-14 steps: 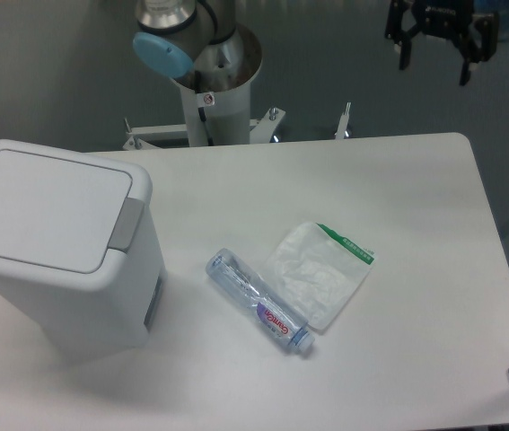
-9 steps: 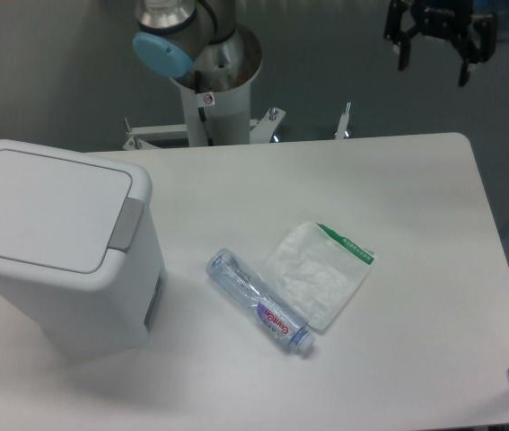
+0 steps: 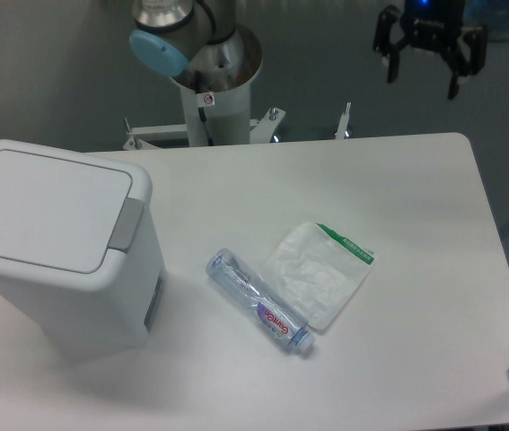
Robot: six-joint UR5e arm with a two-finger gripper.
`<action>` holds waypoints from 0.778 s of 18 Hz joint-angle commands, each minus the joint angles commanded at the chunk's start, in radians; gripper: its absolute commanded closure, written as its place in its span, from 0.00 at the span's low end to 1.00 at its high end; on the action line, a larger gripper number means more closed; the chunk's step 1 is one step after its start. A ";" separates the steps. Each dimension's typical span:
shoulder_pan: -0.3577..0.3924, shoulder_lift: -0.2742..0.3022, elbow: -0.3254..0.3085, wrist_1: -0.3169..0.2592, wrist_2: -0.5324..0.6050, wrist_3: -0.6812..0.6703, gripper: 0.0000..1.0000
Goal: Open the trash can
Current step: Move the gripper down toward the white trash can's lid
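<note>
While the gripper [image 3: 423, 70] hung in the upper right of the frame, above and beyond the far edge of the bench [image 3: 416, 197], its dark fingers [image 3: 390, 65] pointed downward and stood spread wide apart with nothing between them. A small blue light showed on the gripper body near the top edge of the picture. The trash can [image 3: 61, 242] sat at the left side of the frame, resting on the bench, well apart from the gripper. It was a large white boxy bin with rounded corners, and its flat white lid [image 3: 48, 208] lay shut and level across the top. The grey push tab [image 3: 127, 224] sat at the right-hand rim of the lid, facing the middle of the bench. Near the centre of the frame lay a clear plastic bottle [image 3: 258, 301] on its side, running diagonally from upper left to lower right, with a label that seemed to carry purple and red print, though it was too small to read. Just beside the bottle on its upper right, touching or nearly touching it, lay a crumpled translucent plastic bag [image 3: 317, 272] with a green strip along its upper right edge. At the top of the frame, left of centre, the arm's grey base column [image 3: 214, 85] rose behind the bench, with a light blue cap [image 3: 158, 51] on the joint above it.
</note>
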 joint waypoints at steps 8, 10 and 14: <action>-0.196 -0.018 0.005 0.140 -0.165 -0.540 0.00; -0.227 -0.031 0.003 0.182 -0.224 -0.614 0.00; -0.310 -0.067 0.005 0.252 -0.282 -0.683 0.00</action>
